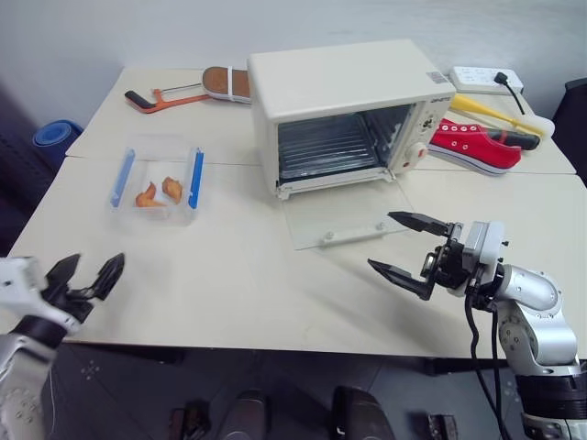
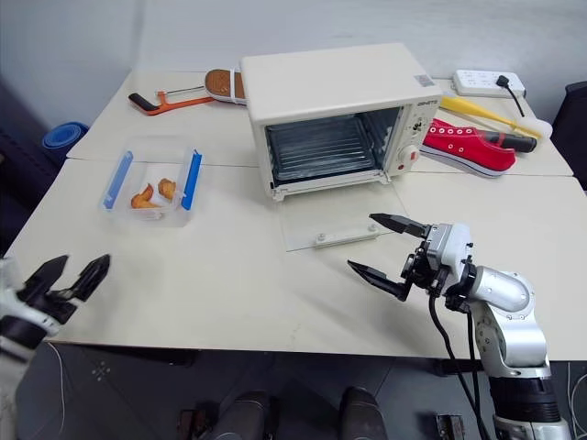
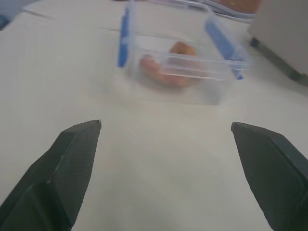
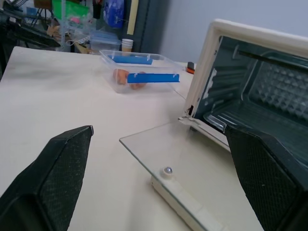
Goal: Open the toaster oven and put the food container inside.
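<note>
Both end effectors stood spread and empty. With the toaster oven [image 1: 344, 115] open, door flat on the counter [image 1: 229, 284], the food container [image 1: 156, 181] sat left of it; the left end effector [image 1: 87, 278] needed to go in over its near-left side.

Clutter sat at the table's [image 1: 229, 293] far edge.
Red sneaker [image 1: 470, 145], yellow tool [image 1: 486, 112] and power strip [image 1: 484, 80] lay far right; hacksaw [image 1: 165, 95] and brown shoe [image 1: 226, 82] far left.
</note>
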Robot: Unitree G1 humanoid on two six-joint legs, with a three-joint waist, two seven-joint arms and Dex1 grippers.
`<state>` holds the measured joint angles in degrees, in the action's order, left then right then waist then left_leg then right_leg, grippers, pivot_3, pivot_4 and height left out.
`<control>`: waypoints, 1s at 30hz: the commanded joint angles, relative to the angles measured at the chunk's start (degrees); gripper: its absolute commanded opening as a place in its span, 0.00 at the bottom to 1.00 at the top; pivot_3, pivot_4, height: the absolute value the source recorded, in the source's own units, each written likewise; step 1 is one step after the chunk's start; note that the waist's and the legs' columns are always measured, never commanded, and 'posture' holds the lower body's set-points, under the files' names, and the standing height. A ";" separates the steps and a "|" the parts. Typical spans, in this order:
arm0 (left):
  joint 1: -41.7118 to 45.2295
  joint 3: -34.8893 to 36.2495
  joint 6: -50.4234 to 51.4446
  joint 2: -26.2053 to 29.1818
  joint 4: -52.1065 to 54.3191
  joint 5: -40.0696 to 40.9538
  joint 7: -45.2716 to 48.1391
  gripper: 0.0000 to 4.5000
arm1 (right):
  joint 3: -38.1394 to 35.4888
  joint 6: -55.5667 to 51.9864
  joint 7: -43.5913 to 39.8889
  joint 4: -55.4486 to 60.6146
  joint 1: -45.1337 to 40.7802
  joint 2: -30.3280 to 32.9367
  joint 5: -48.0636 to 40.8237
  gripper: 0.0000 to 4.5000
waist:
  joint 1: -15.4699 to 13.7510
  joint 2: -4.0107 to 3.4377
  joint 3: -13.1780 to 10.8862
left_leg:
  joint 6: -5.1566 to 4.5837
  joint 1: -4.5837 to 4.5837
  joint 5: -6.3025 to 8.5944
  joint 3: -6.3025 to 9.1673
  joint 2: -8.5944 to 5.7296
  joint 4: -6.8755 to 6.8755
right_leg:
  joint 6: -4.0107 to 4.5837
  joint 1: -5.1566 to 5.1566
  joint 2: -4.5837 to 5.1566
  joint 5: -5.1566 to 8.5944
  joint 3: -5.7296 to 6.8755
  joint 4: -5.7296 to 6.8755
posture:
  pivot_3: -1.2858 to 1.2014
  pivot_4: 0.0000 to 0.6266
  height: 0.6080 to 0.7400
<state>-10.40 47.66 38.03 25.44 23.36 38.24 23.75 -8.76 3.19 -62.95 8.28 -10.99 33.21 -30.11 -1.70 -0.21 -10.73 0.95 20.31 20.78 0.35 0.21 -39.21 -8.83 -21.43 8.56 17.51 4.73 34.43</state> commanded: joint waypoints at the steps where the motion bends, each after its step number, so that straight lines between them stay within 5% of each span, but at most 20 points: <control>1: 2.97 1.62 9.68 1.05 4.58 14.00 -9.34 0.99 | -1.05 0.84 -0.43 -0.34 -0.36 0.78 -0.23 1.00 | 0.10 0.00 0.00 | 0.00 0.00 0.00 0.00 0.01 0.00 | 0.00 0.00 0.00 0.00 0.00 0.00 | 0.52 0.24 1.00; 4: 12.69 0.30 27.11 2.91 3.70 25.67 -28.14 0.99 | -1.49 0.44 -1.13 -0.13 -0.67 1.73 -0.85 1.00 | 0.11 0.00 0.00 | 0.01 -0.02 -0.01 0.13 0.03 0.00 | 0.00 -0.01 0.00 0.00 -0.02 0.08 | 0.52 0.24 1.00; 9: 31.63 -1.35 25.78 -1.65 -4.01 40.24 -64.74 0.99 | -1.89 0.79 -1.96 1.03 -1.25 2.26 -1.70 1.00 | 0.51 0.08 0.05 | 0.05 -0.10 -0.05 0.52 -0.04 0.00 | 0.00 -0.06 0.00 0.00 -0.15 0.27 | 0.52 0.24 1.00; 15: 42.04 -6.61 19.90 -1.90 -13.74 49.38 -90.79 0.99 | -2.31 1.93 1.34 4.57 0.68 0.59 -1.10 1.00 | 1.33 0.18 0.04 | 0.11 -0.09 -0.02 0.50 -0.07 0.09 | 0.00 -0.22 -0.04 0.00 -0.19 0.28 | 0.52 0.24 1.00; 25: 48.17 -14.15 14.96 -0.20 -24.32 44.70 -92.07 0.99 | -2.21 1.37 4.69 7.72 4.72 0.50 -0.80 1.00 | 0.36 0.18 0.05 | 0.12 -0.10 -0.03 0.15 -0.16 0.00 | 0.00 -0.17 -0.04 0.00 -0.27 0.25 | 0.52 0.24 1.00; 30: 50.70 -15.90 13.58 2.69 -34.89 36.53 -84.71 0.76 | -1.68 0.91 5.10 7.52 4.16 0.49 -1.10 1.00 | 0.37 0.18 0.05 | 0.13 -0.09 -0.05 -0.08 -0.16 0.01 | -0.01 -0.18 -0.07 0.00 -0.25 0.22 | 0.52 0.24 1.00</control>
<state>39.70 31.55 52.88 27.04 -10.27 77.62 -63.21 -9.62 3.71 -58.18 13.62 -6.39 33.59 -30.44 -1.33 -0.04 -10.69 1.09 20.21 20.74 0.27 0.05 -39.19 -8.84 -21.61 8.49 17.51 4.48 34.65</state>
